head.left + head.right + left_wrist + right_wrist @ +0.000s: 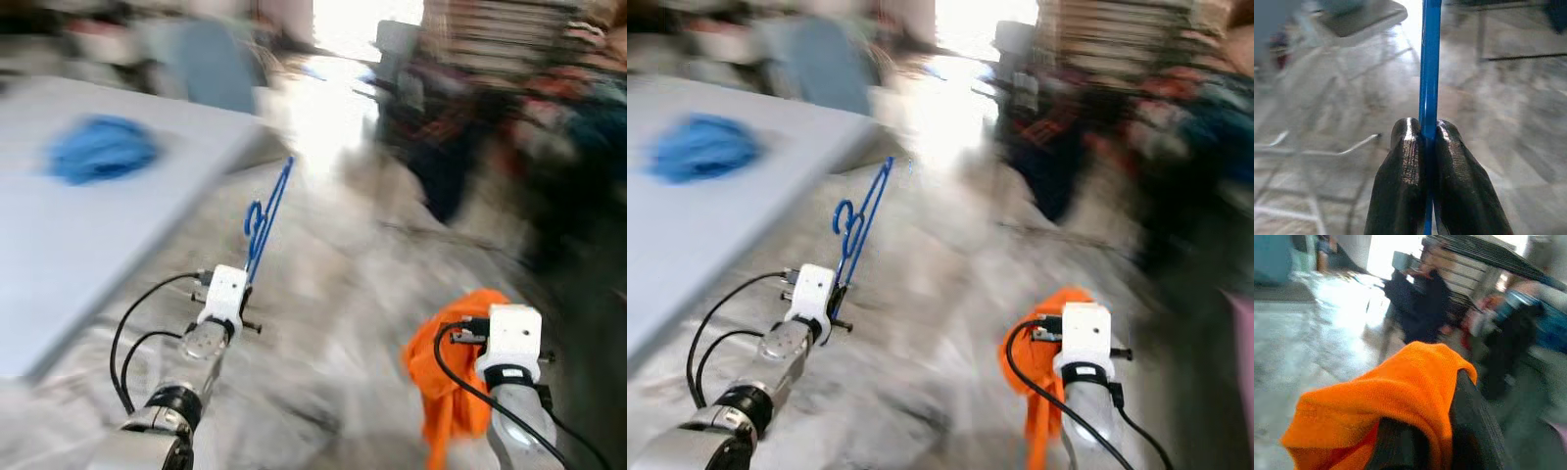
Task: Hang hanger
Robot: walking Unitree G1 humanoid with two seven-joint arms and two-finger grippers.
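Note:
A blue hanger [266, 217] sticks up and forward from my left gripper [250, 279], which is shut on it. In the left wrist view the blue hanger bar [1429, 68] runs straight out from between the two black fingers [1400, 186], pressed together on it. An orange cloth [446, 377] hangs from my right gripper [1442, 431], draped over its black fingers [1471, 426] and hiding their tips. Both arms are held low in front of me over a pale marbled floor. The picture is blurred.
A pale table [118, 235] stands at the left with a crumpled blue cloth [101, 149] on it. A rack of dark and coloured clothes [509, 127] fills the right side. A light blue chair [217, 64] stands behind the table. Bright floor lies ahead.

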